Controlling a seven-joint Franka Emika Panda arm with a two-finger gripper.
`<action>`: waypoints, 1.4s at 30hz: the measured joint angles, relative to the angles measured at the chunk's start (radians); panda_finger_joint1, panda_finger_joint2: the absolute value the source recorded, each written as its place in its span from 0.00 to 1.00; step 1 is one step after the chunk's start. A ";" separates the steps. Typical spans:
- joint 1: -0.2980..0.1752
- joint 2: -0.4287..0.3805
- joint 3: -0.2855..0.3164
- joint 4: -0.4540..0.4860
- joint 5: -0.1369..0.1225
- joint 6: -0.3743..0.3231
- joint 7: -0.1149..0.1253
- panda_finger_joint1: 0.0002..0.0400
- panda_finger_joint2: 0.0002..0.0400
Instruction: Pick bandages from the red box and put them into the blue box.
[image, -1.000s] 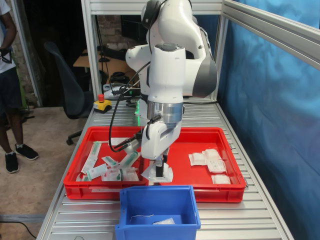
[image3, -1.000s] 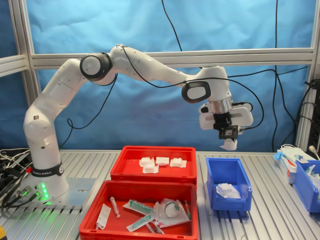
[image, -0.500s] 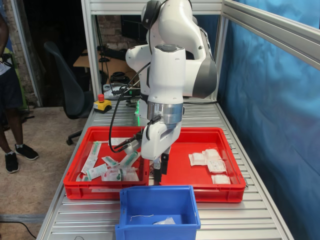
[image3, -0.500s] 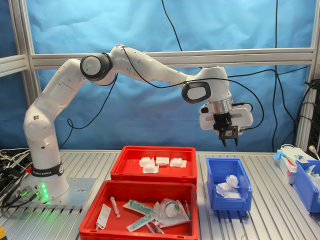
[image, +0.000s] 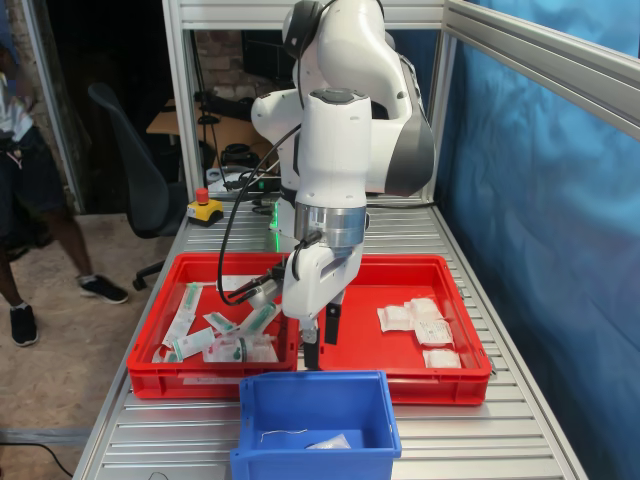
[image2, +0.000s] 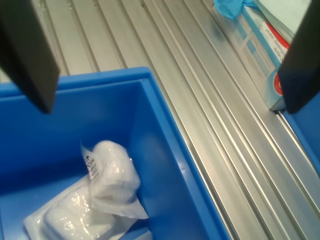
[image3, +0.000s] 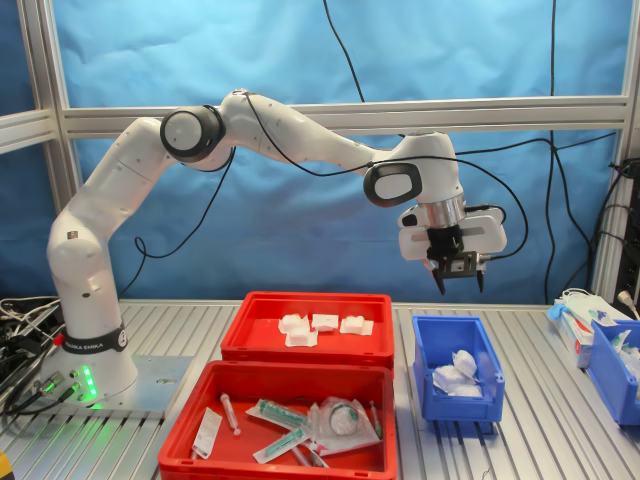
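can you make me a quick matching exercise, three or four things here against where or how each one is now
Things:
1. pincer
2. blue box
3. red box
4. syringes

States or places:
A. in the other red tray
B. open, holding nothing
C. holds a row of white packs
D. has bandages lying inside

Pairs: 1-B, 2-D, 3-C, 4-A

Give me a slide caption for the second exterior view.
Panda arm's open, empty hand above the blue box holding bandages; more wait in the red box.
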 joint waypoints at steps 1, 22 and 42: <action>0.000 0.000 0.000 0.000 0.000 0.000 0.000 0.85 0.85; 0.022 -0.017 0.028 0.013 -0.041 0.000 0.000 1.00 1.00; -0.132 -0.147 0.326 0.007 -0.312 0.000 0.000 1.00 1.00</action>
